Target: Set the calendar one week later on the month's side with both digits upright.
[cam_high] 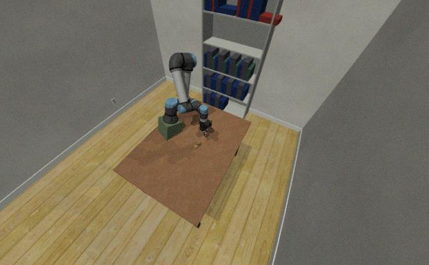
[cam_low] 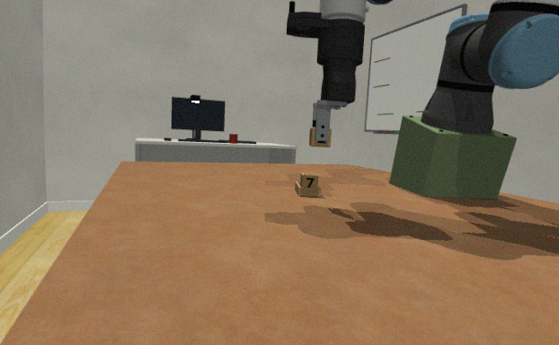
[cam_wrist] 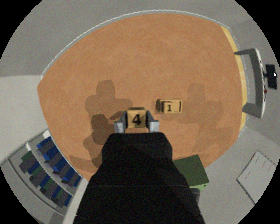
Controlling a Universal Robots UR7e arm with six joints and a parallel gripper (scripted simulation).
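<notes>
Wooden cube [cam_low: 312, 137] [cam_wrist: 136, 119] fills the part-open tool [cam_high: 205, 132] [cam_low: 322, 135] [cam_wrist: 136, 115], gripped well above the table [cam_high: 172, 172] [cam_low: 252, 252] [cam_wrist: 141, 55].

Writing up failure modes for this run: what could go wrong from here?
The cube in the gripper hangs above the table between two fingers, so it might twist or slip. Lowering it into the tray could clip the seated cube and turn or tip it. The contact might also nudge the small tray, which nothing visible clamps down.
</notes>
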